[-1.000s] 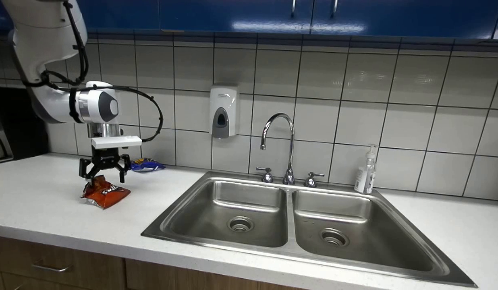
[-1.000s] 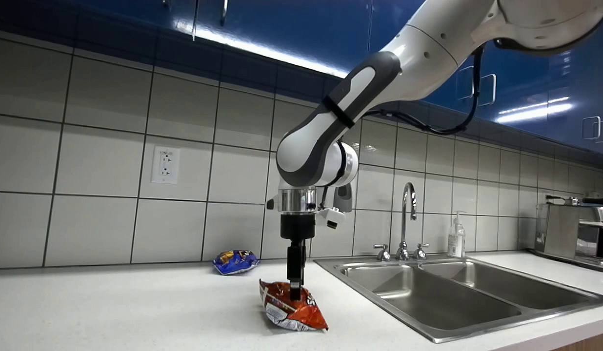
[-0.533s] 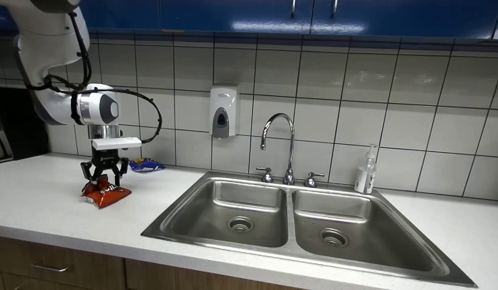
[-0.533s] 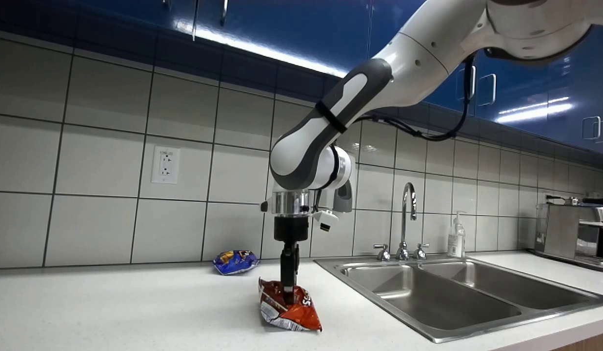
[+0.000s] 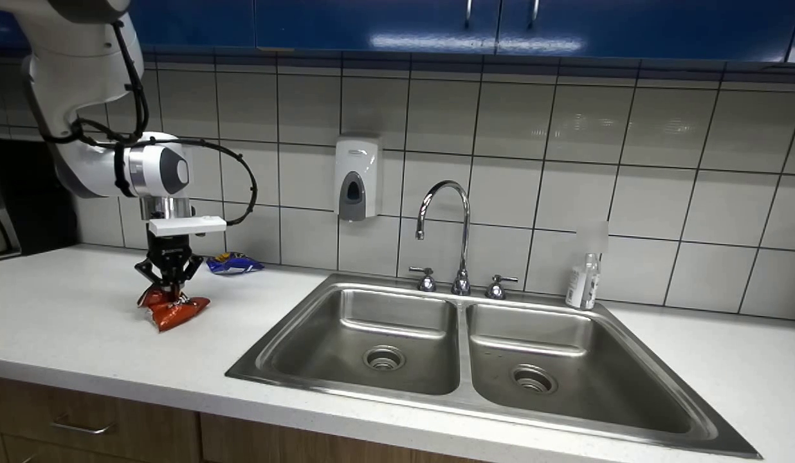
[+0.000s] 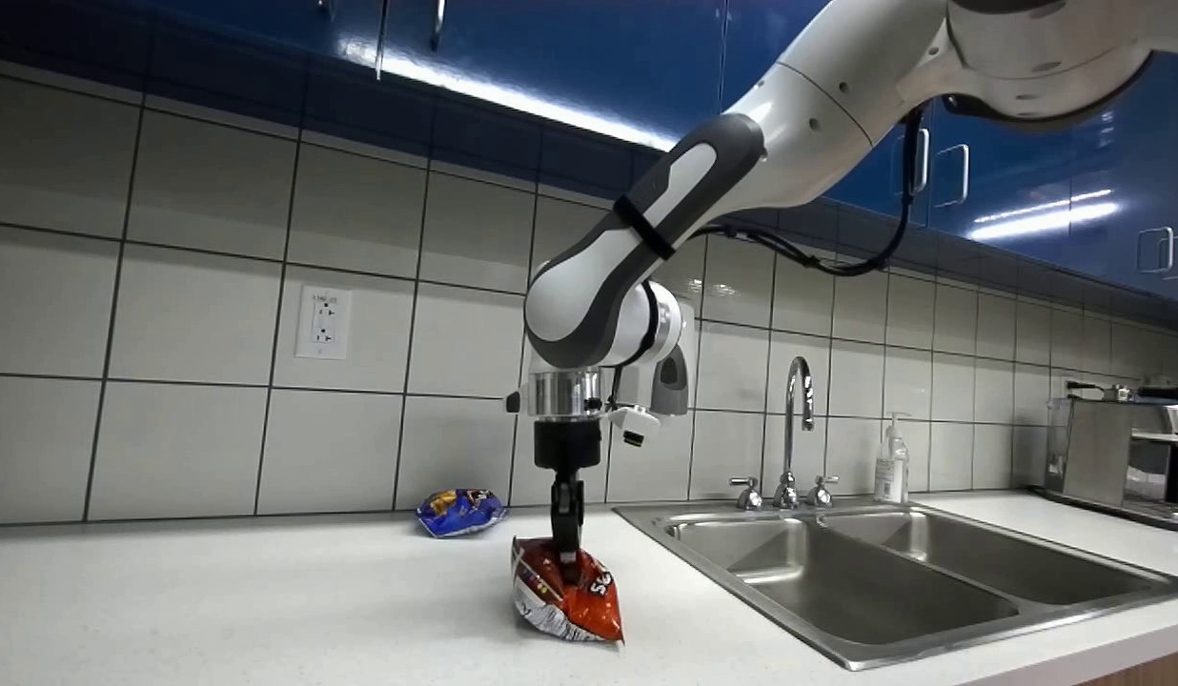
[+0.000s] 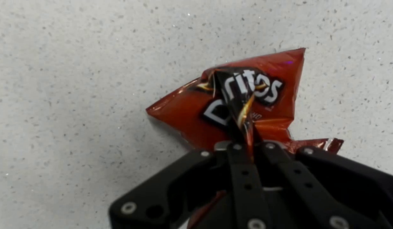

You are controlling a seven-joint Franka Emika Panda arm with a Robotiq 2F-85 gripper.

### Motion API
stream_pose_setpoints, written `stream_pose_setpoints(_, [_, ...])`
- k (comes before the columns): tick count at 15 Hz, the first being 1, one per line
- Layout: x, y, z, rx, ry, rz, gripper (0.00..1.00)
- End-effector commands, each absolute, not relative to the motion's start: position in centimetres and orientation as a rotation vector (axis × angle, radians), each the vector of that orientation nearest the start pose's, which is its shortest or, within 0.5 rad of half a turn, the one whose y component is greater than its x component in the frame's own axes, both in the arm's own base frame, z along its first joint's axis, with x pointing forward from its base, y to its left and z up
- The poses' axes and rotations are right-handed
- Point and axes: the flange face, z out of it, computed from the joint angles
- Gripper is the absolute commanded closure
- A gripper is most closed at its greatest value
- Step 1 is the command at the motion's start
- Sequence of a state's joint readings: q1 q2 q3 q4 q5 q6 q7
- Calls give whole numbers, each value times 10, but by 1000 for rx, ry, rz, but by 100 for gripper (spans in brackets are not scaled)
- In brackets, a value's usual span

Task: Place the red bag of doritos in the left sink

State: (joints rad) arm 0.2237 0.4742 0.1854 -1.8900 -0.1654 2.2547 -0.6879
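The red Doritos bag (image 7: 234, 106) appears to rest on the speckled countertop (image 7: 72, 79), well short of the double sink (image 5: 463, 366), and the Robotiq gripper (image 7: 251, 151) pinches a raised fold across its middle. In the wrist view that fold runs up between the fingertips (image 7: 239, 157), creasing the logo. The bag looks puffed yet soft, so it should weigh very little and give under pressure; the film is probably slick, and any chips inside (how full it is, I can't tell) would crush easily. A ridge of loose film like this seems the right place to hold: plenty to grip, little to break. The next move likely calls for a gentle lift, then a carry to the left basin (image 5: 307, 344), its hanging corners clear of the steel rim (image 5: 285, 328).
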Motion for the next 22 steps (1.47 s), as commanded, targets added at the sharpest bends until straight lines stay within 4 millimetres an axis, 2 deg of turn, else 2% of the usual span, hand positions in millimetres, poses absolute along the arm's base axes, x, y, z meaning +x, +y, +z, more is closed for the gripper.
stream_pose_setpoints(1, [581,237,255,-2591,-1817,193,100])
stream_pose_setpoints(8, [583,237,262,-2603,-1793,192,100])
stream_pose_setpoints(15, [587,220,295,-2639,-1750,130,100])
stream_pose_setpoints(22, [583,190,334,-2689,-1669,83,100])
